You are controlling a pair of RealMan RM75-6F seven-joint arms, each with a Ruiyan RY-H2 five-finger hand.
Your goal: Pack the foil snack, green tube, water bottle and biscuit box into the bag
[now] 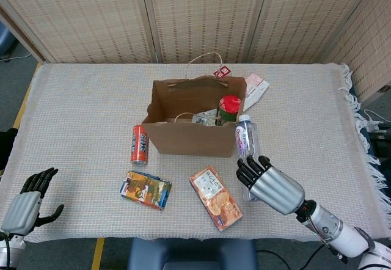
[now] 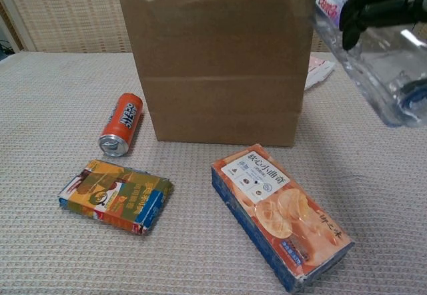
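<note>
right hand [image 1: 270, 184]: gripped the water bottle [image 1: 245, 142], fingers wrapped round its lower body; lifted clear of the table [image 1: 85, 105].
water bottle: tilted, cap end ahead of the right hand, up by the right edge of the paper bag [image 1: 192, 137]; contact with the bag could not be told.
paper bag: upright and open, ahead and left of the right hand.
green tube [image 1: 228, 108]: inside the bag, red lid up, just left of the bottle cap.
foil snack [image 1: 206, 118]: inside the bag, left of the tube.
biscuit box [image 1: 215, 197]: flat on the table, just left of the right hand, apart from it.
orange can [image 1: 140, 143]: on its side, well left of the right hand, beside the bag.
colourful packet [image 1: 145, 190]: flat, left of the biscuit box.
left hand [image 1: 24, 204]: held nothing, fingers spread, at the near-left table edge, well away from everything.
</note>
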